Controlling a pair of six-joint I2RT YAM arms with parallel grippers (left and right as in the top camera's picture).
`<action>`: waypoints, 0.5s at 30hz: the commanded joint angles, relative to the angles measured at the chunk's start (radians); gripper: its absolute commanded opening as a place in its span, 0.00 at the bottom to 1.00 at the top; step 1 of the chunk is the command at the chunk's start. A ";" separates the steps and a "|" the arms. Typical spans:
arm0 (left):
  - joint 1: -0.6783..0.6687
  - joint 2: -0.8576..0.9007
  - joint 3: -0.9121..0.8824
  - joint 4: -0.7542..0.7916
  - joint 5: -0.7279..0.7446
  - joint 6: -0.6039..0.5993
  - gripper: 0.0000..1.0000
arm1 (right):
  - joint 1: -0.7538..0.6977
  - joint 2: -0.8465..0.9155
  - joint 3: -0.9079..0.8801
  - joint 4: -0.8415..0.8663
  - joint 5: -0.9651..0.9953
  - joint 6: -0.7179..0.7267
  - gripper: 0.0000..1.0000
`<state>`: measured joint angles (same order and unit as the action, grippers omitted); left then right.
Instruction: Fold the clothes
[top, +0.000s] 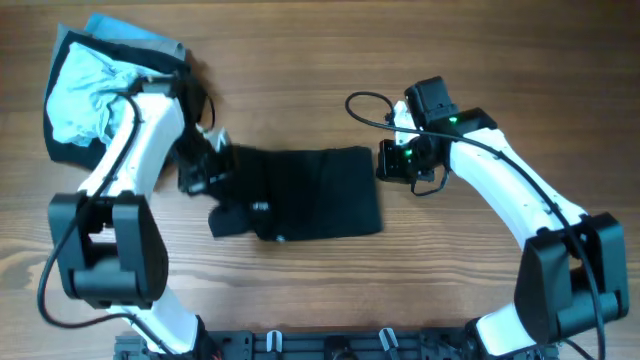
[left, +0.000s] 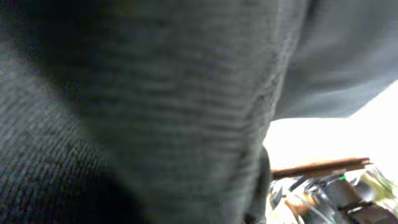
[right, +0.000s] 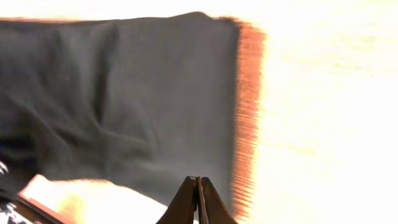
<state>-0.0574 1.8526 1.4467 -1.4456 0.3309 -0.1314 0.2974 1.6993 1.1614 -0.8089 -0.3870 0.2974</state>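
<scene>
Now your left gripper (top: 200, 172), grip untellable, sits buried in the black T-shirt (top: 310, 190), likely to fold it, while your right gripper (right: 198, 183) waits alongside, pinched empty.

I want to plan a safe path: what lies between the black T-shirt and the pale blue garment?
Between black T-shirt and pale blue garment, the overhead view shows the left arm, above bare wooden table.

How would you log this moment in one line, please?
black T-shirt: partly folded, mid-table | left gripper: left edge, state unclear | right gripper: shut, right edge | pale blue garment: crumpled, far-left
</scene>
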 joint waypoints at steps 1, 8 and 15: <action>-0.087 -0.035 0.127 -0.005 -0.025 0.023 0.04 | -0.004 -0.008 0.013 0.003 0.047 0.056 0.05; -0.334 -0.020 0.134 0.153 -0.067 0.023 0.05 | -0.005 -0.008 0.013 -0.006 0.090 0.111 0.05; -0.484 0.060 0.134 0.240 -0.097 0.023 0.07 | -0.047 -0.008 0.013 -0.048 0.106 0.130 0.05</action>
<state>-0.4961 1.8549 1.5711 -1.2190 0.2527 -0.1310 0.2798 1.6978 1.1614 -0.8463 -0.3096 0.4004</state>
